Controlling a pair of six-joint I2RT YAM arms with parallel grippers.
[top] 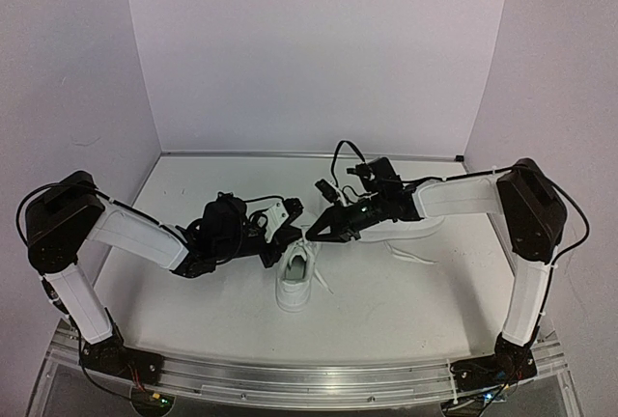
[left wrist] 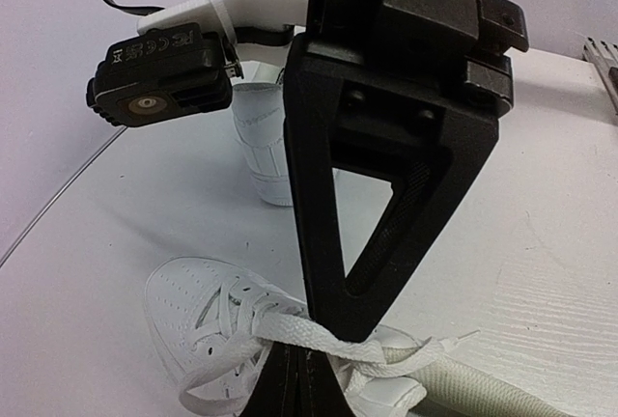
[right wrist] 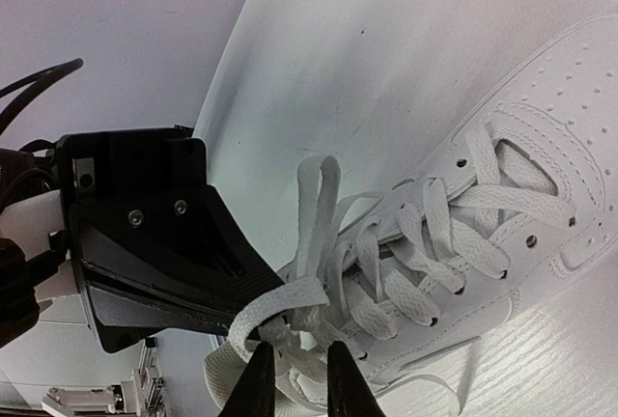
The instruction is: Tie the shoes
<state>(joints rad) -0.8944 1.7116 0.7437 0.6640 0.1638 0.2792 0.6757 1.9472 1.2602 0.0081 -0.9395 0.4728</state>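
Sneaker lace [left wrist: 386,351] soft, limp, slippery. Left gripper [left wrist: 297,374] clamped on it. Right gripper [right wrist: 296,378] pinches the loop [right wrist: 314,214] low down, likely the surest hold.

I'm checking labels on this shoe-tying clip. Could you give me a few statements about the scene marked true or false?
1. The left gripper is shut on a lace of the near shoe. True.
2. The second shoe lies on the left arm's side. False: it lies under the right arm.
3. The grippers are far apart. False: the right gripper meets the left one over the near shoe.
4. Both shoes are white. True.
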